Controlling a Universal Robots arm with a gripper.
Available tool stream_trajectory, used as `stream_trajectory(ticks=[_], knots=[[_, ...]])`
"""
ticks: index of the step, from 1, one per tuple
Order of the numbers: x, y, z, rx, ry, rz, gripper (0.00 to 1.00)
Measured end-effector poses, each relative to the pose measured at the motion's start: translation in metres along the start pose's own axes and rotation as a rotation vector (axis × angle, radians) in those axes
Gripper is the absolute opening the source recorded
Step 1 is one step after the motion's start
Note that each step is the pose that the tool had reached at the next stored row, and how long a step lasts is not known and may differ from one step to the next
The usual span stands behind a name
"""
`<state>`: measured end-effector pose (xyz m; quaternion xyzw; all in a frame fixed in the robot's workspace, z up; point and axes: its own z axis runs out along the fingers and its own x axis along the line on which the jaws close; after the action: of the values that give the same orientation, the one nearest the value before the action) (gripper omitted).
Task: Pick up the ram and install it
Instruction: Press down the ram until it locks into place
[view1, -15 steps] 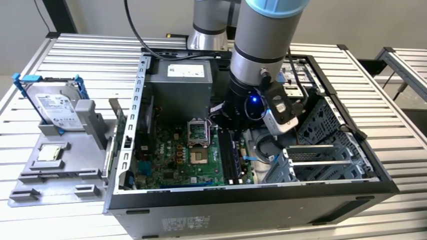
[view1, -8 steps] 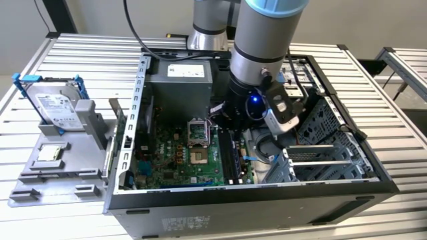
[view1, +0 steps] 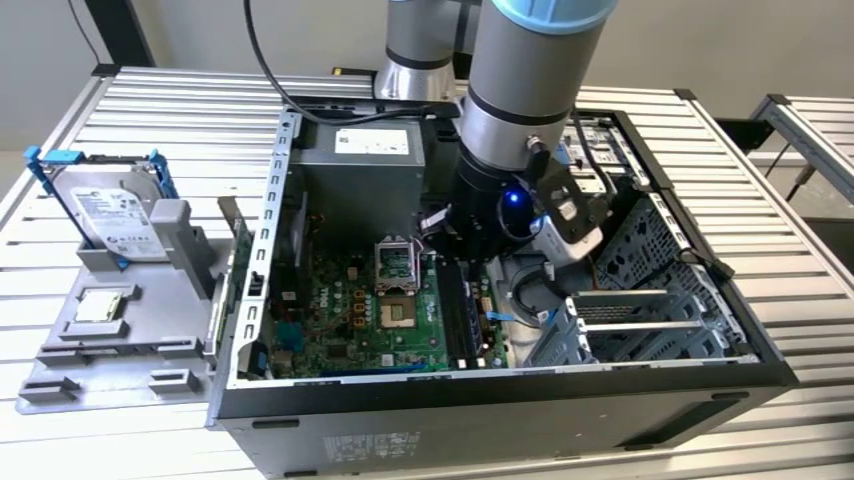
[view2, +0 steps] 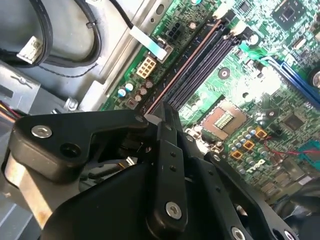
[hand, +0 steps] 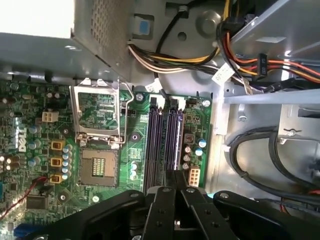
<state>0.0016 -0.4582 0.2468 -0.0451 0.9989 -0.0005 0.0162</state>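
Ram (view2: 185, 65), a thin long dark stick seen edge-on, lies along the long black plastic slots (hand: 165, 140) | black two-finger gripper (hand: 175, 176) apparently pinches its end above those slots | risk: a tilted stick could jam or seat one-sided.

A pale metal table (view1: 160, 110) with a ribbed, slatted top is carrying everything. An open black computer case (view1: 507, 420) is lying on its side across the middle of it. Toward the exterior view's left, a grey plastic fixture tray (view1: 114, 345) is sitting on the slats just beside the case, holding a silver hard drive (view1: 114, 212) with blue brackets upright.
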Motion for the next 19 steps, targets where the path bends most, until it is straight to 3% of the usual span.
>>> stream_trajectory(ticks=[13,19], knots=[[0.0000,0.0000,-0.0003,-0.0059,-0.0004,-0.184,0.00],[0.0000,0.0000,-0.0003,-0.0094,-0.0007,-0.291,0.00]])
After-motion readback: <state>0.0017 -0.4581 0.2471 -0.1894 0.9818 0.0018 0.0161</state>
